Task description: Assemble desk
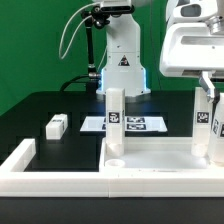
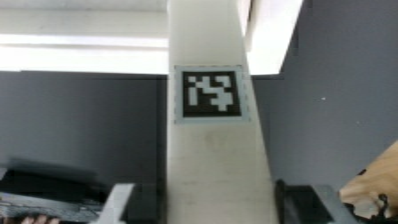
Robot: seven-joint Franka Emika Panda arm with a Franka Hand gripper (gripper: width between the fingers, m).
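Marker board (image 1: 140, 124) — black table (image 1: 60, 100)

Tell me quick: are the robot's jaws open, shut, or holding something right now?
Gripper: jaws closed on the upright white leg block, one on each side of it.

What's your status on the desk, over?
Tool shut on upright leg, on desk top. Second leg standing. Spare leg lies apart. Nothing blocking.

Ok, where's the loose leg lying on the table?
The loose leg lies on the black table at the exterior view's left, left of the marker board and clear of the desk top.
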